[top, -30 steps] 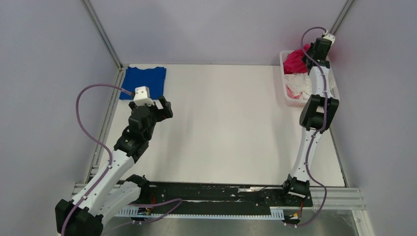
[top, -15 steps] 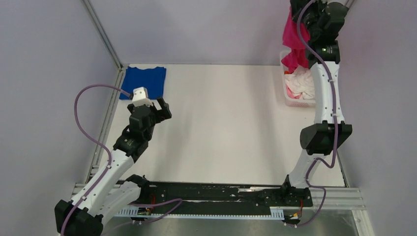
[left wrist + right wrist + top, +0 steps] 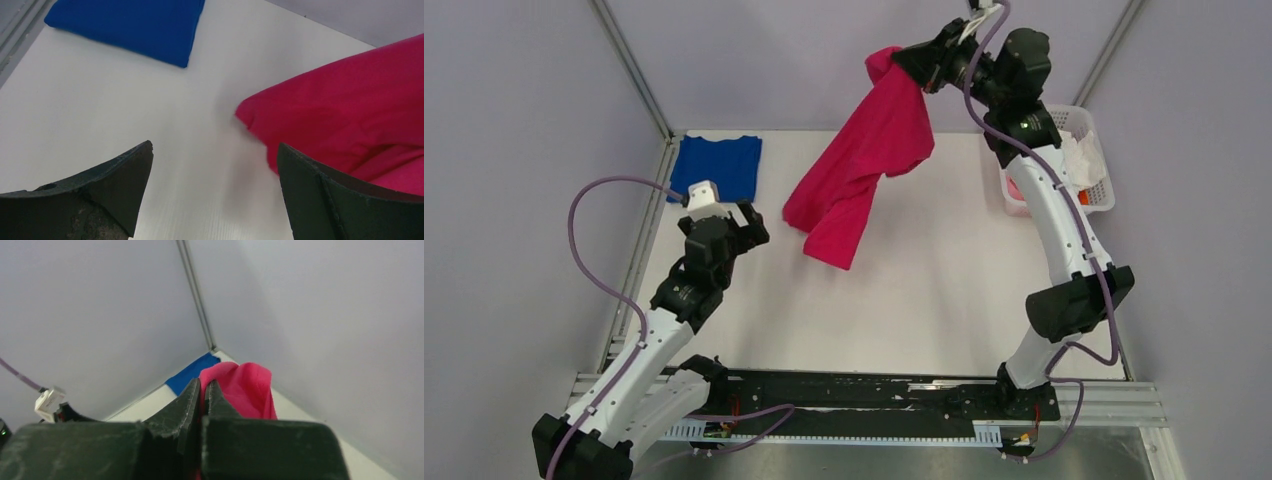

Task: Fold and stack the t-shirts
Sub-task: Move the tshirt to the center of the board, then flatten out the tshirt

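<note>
Table: white, flat, walled on three sides. Magenta-pink t-shirt: unfolded, hanging in the air above the far middle of the table, bunched at its top edge and draping down and to the left, lower end loose over the table's centre-left. Royal blue t-shirt: folded flat, lying in the far left corner of the table, well apart from the magenta one. White lattice basket: at the far right edge of the table, holding crumpled white cloth and a glimpse of orange. Right pincer: raised high, pressed together on the top edge of the magenta-pink t-shirt, cloth pinched between the two fingers and hanging below them. Left pincer: spread wide, holding nothing, well above the left side of the table, near the hanging shirt's lower end but apart from it.
</note>
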Controlling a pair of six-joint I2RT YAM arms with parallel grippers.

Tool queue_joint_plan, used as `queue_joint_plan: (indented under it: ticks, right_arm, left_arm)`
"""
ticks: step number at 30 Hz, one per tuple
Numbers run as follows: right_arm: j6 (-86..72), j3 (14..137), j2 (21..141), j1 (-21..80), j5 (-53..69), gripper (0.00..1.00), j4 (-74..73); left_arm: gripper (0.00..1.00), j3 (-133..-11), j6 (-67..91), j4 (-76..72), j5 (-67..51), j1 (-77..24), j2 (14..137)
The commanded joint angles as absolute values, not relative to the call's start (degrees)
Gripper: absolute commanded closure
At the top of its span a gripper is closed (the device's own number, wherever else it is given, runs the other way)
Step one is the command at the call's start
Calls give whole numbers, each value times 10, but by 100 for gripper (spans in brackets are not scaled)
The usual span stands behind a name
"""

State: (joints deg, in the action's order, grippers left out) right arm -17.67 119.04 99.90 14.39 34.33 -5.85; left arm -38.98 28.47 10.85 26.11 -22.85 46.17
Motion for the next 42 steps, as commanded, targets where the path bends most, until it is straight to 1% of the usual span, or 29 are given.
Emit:
queue_joint_plan:
  ticks: [1, 5, 9, 10, 11, 12, 13, 15, 16, 17, 19, 24, 26, 31, 37, 40, 42]
  right_arm:
    - [-177, 1102, 910, 162, 311, 100, -40]
    - [-214, 919, 822, 151, 227, 100, -40]
    - [-283, 666, 719, 121, 116, 93, -33]
    - [-293, 612, 695, 112, 89, 89, -32]
    - [-298, 564, 677, 105, 70, 82, -33]
    - [-301, 519, 656, 99, 50, 71, -37]
    - [-303, 488, 646, 94, 21, 54, -43]
    - [-303, 452, 634, 85, -44, 24, -72]
    - [-307, 449, 631, 84, -87, 6, -93]
    - [-316, 451, 627, 84, -128, 1, -119]
    - [-317, 453, 618, 84, -166, 0, -142]
    - [-293, 446, 619, 84, -119, 0, -142]
    - [-291, 442, 630, 84, -120, 0, -143]
    - [-290, 453, 658, 84, -132, 0, -151]
    - [-294, 451, 671, 83, -161, 0, -153]
    - [-299, 452, 677, 83, -175, 0, -158]
    - [-300, 453, 681, 82, -181, 0, -162]
  left_arm:
    - [0, -419, 317, 129, 292, -229, 449]
    - [0, -421, 339, 141, 305, -229, 455]
    - [0, -423, 358, 143, 301, -229, 482]
    - [0, -425, 359, 145, 292, -229, 497]
    - [0, -429, 362, 147, 288, -229, 504]
    - [0, -431, 367, 150, 278, -229, 522]
    - [0, -435, 370, 151, 273, -229, 531]
    - [0, -442, 377, 153, 253, -229, 574]
    - [0, -445, 381, 154, 236, -229, 585]
    - [0, -449, 382, 154, 227, -229, 609]
    - [0, -454, 385, 151, 199, -229, 644]
    - [0, -466, 379, 141, 167, -227, 729]
    - [0, -475, 372, 137, 158, -220, 767]
    - [3, -484, 377, 109, 83, -183, 846]
    - [12, -486, 383, 87, 39, -168, 894]
    - [22, -489, 384, 91, 21, -168, 914]
    - [26, -487, 383, 98, 13, -167, 919]
